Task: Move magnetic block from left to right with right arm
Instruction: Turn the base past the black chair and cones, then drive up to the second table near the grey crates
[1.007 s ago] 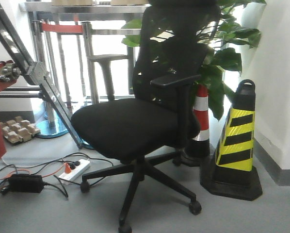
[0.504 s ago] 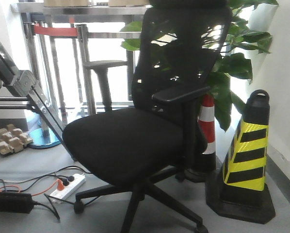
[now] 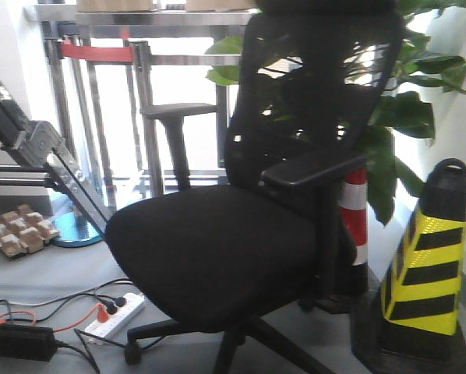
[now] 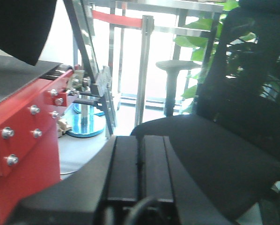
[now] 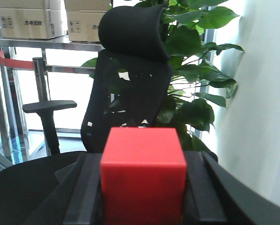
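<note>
The magnetic block (image 5: 143, 176), a plain red cube, fills the lower middle of the right wrist view. My right gripper (image 5: 143, 187) is shut on it, with a black finger pressed against each side. In the left wrist view my left gripper (image 4: 140, 161) is shut, its two black fingers (image 4: 127, 164) lying side by side with nothing between them. It points toward a black office chair (image 4: 215, 154). Neither gripper nor the block shows in the front view.
A black office chair (image 3: 241, 234) stands close ahead. A yellow-and-black cone (image 3: 428, 273), a red-and-white cone (image 3: 356, 210) and a leafy plant (image 3: 404, 101) are at the right by a white wall. A power strip (image 3: 112, 315) and cables lie on the floor. A red frame (image 4: 23, 131) is at the left.
The front view has shifted: the chair and the cones look larger and sit further right than a second ago, and the red part at the left edge has left the picture.
</note>
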`<move>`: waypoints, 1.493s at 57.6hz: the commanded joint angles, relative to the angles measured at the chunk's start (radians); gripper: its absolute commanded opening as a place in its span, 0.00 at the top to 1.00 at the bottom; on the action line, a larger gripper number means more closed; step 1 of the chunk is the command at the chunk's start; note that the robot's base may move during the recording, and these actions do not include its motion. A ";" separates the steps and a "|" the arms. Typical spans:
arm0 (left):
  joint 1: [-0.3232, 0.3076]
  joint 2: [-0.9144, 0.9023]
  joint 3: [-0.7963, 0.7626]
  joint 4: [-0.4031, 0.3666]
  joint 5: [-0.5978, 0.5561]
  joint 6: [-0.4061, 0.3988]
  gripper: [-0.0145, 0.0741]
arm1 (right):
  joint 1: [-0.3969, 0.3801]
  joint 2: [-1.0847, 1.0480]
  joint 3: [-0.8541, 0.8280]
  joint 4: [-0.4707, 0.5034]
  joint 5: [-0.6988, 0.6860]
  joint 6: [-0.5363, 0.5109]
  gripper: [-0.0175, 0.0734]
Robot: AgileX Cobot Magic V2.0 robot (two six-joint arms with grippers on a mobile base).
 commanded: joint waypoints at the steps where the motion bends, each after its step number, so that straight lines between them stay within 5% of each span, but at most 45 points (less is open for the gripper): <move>1: -0.002 -0.008 0.008 -0.003 -0.084 -0.002 0.97 | -0.004 0.007 -0.030 0.001 -0.088 -0.010 0.54; 86: -0.002 -0.008 0.008 -0.003 -0.084 -0.002 0.97 | -0.004 0.007 -0.030 0.001 -0.088 -0.010 0.54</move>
